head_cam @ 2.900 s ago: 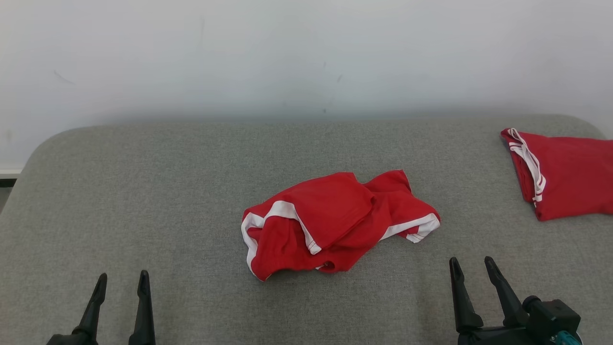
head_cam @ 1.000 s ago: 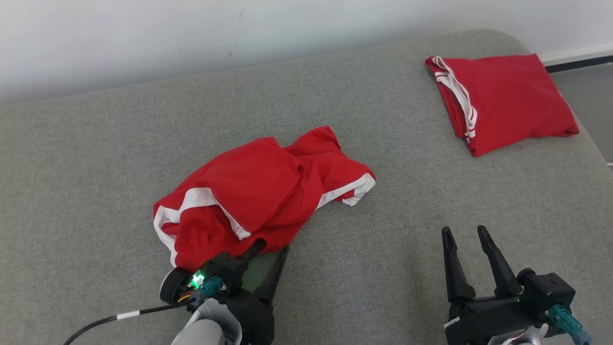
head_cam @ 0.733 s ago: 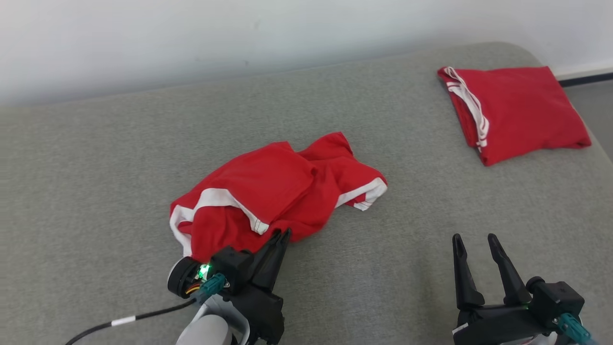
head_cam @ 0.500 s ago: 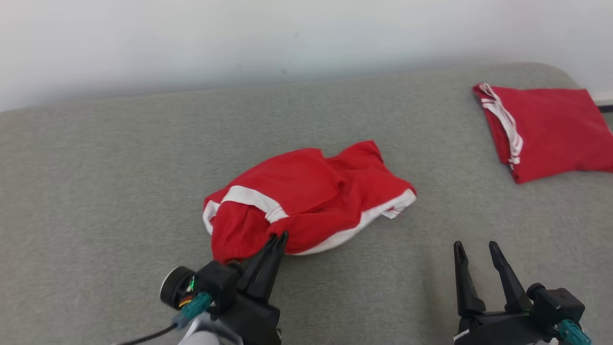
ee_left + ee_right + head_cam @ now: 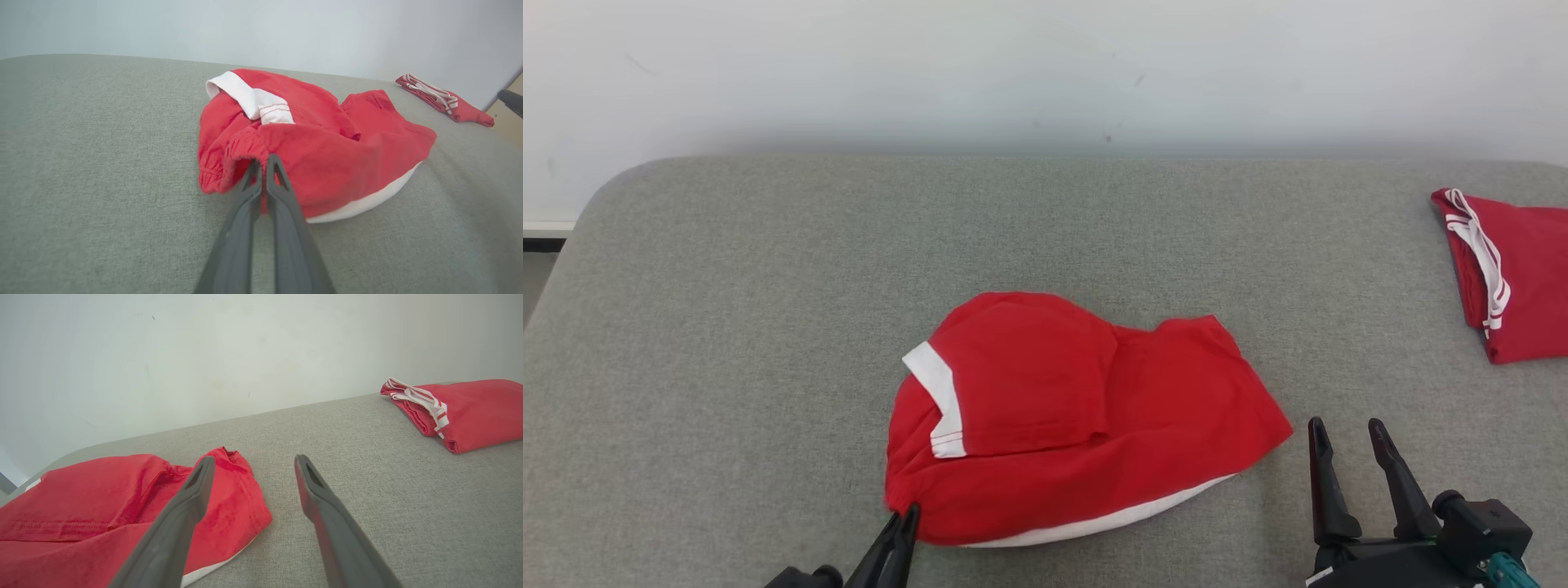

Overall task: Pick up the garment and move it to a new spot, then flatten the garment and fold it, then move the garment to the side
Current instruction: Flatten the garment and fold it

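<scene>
The left pincer (image 5: pixel 903 514) is clamped shut on the gathered edge of the red shorts (image 5: pixel 1086 408); the right pincer (image 5: pixel 1346 426) is wide and holds nothing.
The shorts lie crumpled on the grey cushion (image 5: pixel 768 286), spreading away from the left pincer's tips and off to their right, with a white band turned up on top and a white edge along the near side. The right pincer hovers just beside the shorts' right corner, apart from it. A folded red garment (image 5: pixel 1515 278) lies well beyond the right pincer, to its right.
</scene>
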Available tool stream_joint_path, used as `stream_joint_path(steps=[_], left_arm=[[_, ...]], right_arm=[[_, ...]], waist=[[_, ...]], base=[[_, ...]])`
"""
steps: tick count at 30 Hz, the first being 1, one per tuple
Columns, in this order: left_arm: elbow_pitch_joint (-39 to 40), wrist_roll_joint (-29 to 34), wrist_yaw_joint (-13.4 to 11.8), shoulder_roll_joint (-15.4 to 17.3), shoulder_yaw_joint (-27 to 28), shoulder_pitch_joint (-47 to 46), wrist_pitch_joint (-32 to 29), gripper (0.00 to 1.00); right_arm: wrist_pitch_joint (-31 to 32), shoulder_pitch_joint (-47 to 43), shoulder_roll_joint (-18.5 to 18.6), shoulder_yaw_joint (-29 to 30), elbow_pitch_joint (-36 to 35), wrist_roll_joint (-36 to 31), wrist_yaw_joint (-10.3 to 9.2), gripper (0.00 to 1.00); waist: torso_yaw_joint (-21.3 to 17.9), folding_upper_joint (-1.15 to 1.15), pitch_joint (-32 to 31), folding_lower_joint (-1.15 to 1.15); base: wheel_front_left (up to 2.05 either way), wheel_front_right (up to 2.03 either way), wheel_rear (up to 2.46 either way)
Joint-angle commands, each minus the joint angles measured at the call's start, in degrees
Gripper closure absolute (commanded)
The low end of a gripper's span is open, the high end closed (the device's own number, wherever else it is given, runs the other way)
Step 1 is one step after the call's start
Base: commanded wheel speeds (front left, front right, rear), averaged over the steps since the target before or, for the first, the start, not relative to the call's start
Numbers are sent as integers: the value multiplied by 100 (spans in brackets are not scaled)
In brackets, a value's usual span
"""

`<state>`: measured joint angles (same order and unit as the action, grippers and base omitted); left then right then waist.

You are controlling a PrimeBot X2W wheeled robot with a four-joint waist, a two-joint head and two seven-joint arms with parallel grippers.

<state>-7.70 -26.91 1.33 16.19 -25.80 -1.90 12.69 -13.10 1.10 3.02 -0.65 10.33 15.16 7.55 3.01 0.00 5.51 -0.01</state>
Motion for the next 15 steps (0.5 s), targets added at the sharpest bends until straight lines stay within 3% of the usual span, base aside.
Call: stream_joint_path(steps=[1, 5, 15], left_arm=[[18, -13, -48, 46, 54, 91, 30, 100], [-52, -110, -94, 105, 202, 118, 92, 100], [-634, -67, 67, 200, 446, -654, 193, 100]], right_arm=[[23, -30, 1, -4, 3, 39, -16, 0], [48, -6, 42, 28, -8, 3, -16, 0], [104, 86, 90, 41, -3, -46, -16, 0]], waist=[[-24, 0, -3, 1], [-133, 0, -24, 1], [-450, 0, 128, 1]], base=[[0, 0, 0], [0, 0, 0], [0, 0, 0]])
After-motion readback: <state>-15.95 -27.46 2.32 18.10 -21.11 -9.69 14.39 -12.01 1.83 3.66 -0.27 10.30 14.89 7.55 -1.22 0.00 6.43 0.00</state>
